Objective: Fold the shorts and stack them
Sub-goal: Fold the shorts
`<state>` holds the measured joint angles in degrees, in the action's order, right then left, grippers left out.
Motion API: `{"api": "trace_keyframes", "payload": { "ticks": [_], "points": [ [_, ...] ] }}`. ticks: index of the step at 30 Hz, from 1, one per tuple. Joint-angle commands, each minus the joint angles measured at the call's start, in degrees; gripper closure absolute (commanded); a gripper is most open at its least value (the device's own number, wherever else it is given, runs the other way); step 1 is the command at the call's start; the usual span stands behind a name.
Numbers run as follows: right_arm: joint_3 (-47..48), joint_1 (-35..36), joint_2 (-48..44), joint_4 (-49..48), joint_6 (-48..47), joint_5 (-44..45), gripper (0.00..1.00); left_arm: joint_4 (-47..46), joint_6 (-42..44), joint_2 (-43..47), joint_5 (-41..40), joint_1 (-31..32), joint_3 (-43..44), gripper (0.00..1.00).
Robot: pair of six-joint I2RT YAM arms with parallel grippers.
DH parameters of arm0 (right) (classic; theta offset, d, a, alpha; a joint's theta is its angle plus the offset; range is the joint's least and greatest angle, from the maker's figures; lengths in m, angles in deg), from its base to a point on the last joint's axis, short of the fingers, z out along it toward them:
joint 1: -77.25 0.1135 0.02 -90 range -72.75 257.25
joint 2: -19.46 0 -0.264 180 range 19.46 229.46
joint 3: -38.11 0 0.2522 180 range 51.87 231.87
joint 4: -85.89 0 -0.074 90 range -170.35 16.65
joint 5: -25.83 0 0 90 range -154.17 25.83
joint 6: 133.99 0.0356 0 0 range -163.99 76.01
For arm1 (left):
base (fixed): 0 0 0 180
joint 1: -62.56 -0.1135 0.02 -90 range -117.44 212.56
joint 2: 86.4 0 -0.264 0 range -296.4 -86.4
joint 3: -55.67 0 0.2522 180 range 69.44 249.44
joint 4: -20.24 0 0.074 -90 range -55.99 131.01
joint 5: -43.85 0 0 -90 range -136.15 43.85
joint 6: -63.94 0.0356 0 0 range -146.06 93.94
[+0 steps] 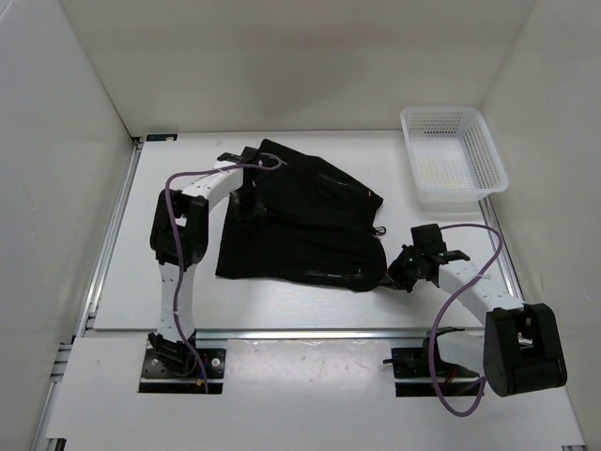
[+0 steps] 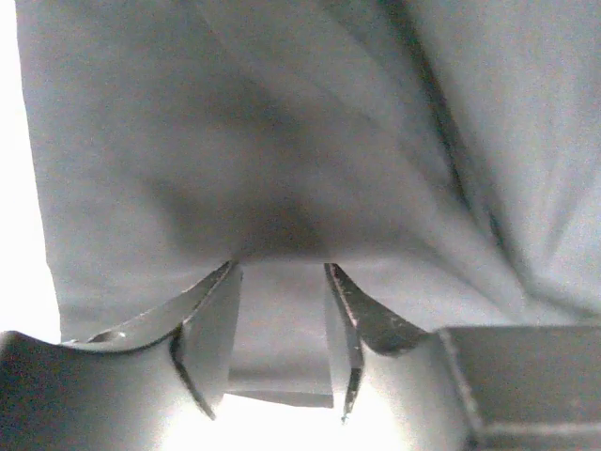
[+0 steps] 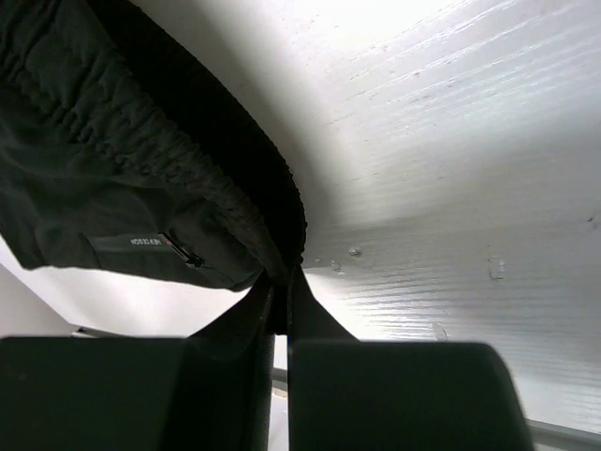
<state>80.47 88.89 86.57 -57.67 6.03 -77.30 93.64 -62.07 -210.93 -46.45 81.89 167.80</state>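
Observation:
The black shorts lie spread in the middle of the white table, crumpled and partly raised at the far left. My left gripper sits over their left part. In the left wrist view its jaws stand narrowly apart with nothing between them, and the fabric lies creased beneath. My right gripper is at the shorts' near right corner. In the right wrist view it is pinched shut on the elastic waistband edge, with a small label and zipper pull beside it.
A white mesh basket stands at the far right of the table, apart from the shorts. White walls close in the table on the left, back and right. A metal rail runs along the near edge.

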Motion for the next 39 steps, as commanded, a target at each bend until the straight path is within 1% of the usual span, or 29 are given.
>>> {"api": "trace_keyframes", "payload": {
  "ticks": [1, 2, 3, 4, 5, 6, 7, 8, 9, 10, 11, 13, 14, 15, 17, 21, 27, 28, 32, 34, 39],
  "points": [
    [1.46, -0.21, 0.12, 1.49, -1.50, 1.88, 1.00, 2.06, 0.42, 13.49, -4.45, -0.69, -4.64, 0.48],
    [1.46, -0.21, 0.12, 1.49, -1.50, 1.88, 1.00, 2.06, -0.20, 19.70, -5.23, -0.70, -7.02, 0.46],
    [1.46, -0.21, 0.12, 1.49, -2.11, 2.40, 1.00, 2.06, -0.98, 22.90, -5.24, -1.66, -9.75, 0.33],
    [1.46, -0.21, 0.12, 1.49, -2.12, 2.40, 1.00, 2.06, -1.78, 26.06, -5.24, -2.97, -12.73, 0.31],
    [1.46, -0.21, 0.12, 1.49, -2.64, 2.40, 1.00, 1.37, -3.35, 29.22, -4.28, -3.51, -19.55, 0.31],
    [1.46, -0.21, 0.12, 1.49, -2.65, 3.01, 1.00, 0.14, -4.32, 35.17, -3.06, -4.03, -23.10, 0.31],
    [1.46, -0.21, 0.12, 1.49, -3.17, 3.02, 1.00, -0.39, -5.12, 37.84, -2.44, -4.65, -26.53, 0.31],
    [1.46, -0.21, 0.12, 1.49, -3.17, 3.02, 1.00, -0.92, -6.78, 40.22, -1.56, -4.65, -33.09, 0.31],
    [1.46, -0.21, 0.12, 1.49, -3.17, 3.02, 1.00, -1.45, -7.40, 43.90, 0.62, -5.35, -36.28, 0.31],
    [1.46, -0.21, 0.12, 1.49, -3.17, 3.02, 1.00, -2.93, -7.93, 45.24, 1.60, -5.97, -39.19, 0.31],
    [1.46, -0.21, 0.12, 2.02, -3.17, 3.02, 1.00, -3.82, -9.24, 46.12, 2.48, -5.97, -44.18, 0.31],
    [1.46, -0.21, 0.12, 2.02, -3.17, 3.02, 1.00, -5.84, -9.78, 46.66, 5.64, -6.50, -47.73, 0.31],
    [1.46, -0.21, 0.12, 2.02, -3.17, 3.02, 1.00, -8.28, -9.78, 45.53, 7.05, -7.20, -48.87, 0.33],
    [1.46, -0.21, 0.12, 2.02, -3.70, 3.02, 1.00, -9.09, -10.39, 43.43, 8.45, -7.20, -49.75, 0.33],
    [2.07, -0.21, 0.12, 2.02, -3.70, 3.02, 1.00, -9.71, -10.40, 41.22, 8.47, -7.20, -50.29, 0.33],
    [2.07, -0.21, 0.12, 2.55, -3.70, 3.54, 1.00, -11.12, -10.40, 37.52, 4.52, -7.20, -49.15, 0.34],
    [2.07, -0.21, -0.40, 3.08, -4.75, 3.55, 1.00, -11.65, -11.53, 32.61, -1.81, -7.20, -47.04, 0.43],
    [2.60, -0.21, -0.40, 3.08, -4.76, 3.55, 1.00, -12.17, -11.54, 31.90, -2.42, -7.20, -47.04, 0.43],
    [2.60, -0.21, -0.40, 3.08, -5.28, 3.55, 1.00, -12.79, -12.07, 31.89, -2.95, -7.20, -47.04, 0.48],
    [2.60, -0.21, -0.40, 3.08, -5.28, 3.55, 1.00, -13.49, -12.59, 31.89, -3.48, -7.20, -47.57, 0.48],
    [2.60, -0.21, -0.40, 3.08, -5.28, 3.55, 1.00, -13.49, -11.28, 32.15, -3.48, -8.35, -46.42, 0.53]
  ]
}}
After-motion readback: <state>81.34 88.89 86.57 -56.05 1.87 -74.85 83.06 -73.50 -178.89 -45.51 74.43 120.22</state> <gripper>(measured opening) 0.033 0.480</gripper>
